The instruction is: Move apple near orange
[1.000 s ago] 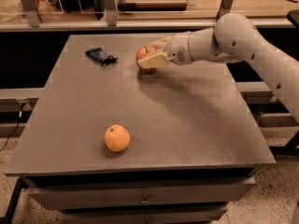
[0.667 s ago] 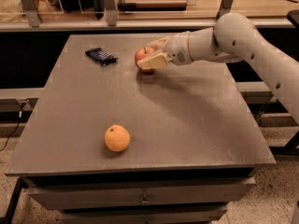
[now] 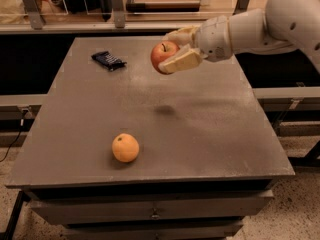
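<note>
I am holding the apple (image 3: 161,54) in my gripper (image 3: 170,51), with the two pale fingers (image 3: 182,60) closed in on the fruit from either side, one lying against its far side and the other pressing against its near side, so the jaws are standing only as far apart as the apple is wide. The apple is showing its red skin, a yellowish blush and a short dark stem pointing upward, and it is hanging clear of the grey table (image 3: 210,134). Measured from the orange (image 3: 125,147), the apple is sitting well beyond it, toward the far edge of the table and a little to the camera's right, with a broad stretch of bare tabletop lying between the two. A soft dark shadow (image 3: 165,109) is falling on the surface between the orange and the apple, nearer the orange than the fruit above it is. The orange itself is resting on the table close to the near edge, round and matte. My white arm (image 3: 250,29) is reaching in from beyond the orange on the camera's right. A small dark packet (image 3: 108,60) is lying flat far behind the orange, slightly to the camera's left of it and just beside the apple's height in view, apart from my gripper
</note>
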`<state>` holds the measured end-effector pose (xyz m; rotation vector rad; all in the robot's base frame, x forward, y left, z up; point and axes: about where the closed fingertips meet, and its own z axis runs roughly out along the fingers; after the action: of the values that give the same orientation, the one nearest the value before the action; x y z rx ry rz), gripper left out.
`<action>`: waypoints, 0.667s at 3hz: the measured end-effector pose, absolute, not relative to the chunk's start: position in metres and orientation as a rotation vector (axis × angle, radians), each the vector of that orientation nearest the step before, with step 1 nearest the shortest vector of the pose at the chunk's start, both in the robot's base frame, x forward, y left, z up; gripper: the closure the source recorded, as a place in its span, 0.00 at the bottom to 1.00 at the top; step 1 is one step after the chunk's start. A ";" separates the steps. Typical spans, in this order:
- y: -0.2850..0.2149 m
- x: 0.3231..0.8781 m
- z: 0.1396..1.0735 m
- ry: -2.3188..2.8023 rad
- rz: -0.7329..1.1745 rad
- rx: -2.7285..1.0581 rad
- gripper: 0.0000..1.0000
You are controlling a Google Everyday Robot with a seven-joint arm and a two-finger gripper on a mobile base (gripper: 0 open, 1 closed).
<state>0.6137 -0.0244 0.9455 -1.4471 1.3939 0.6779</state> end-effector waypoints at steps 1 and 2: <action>-0.037 0.549 0.958 1.339 0.716 -1.518 1.00; -0.057 0.481 0.929 1.379 0.810 -1.529 1.00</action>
<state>0.4807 -0.0571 0.9293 -1.5293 1.3786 0.8098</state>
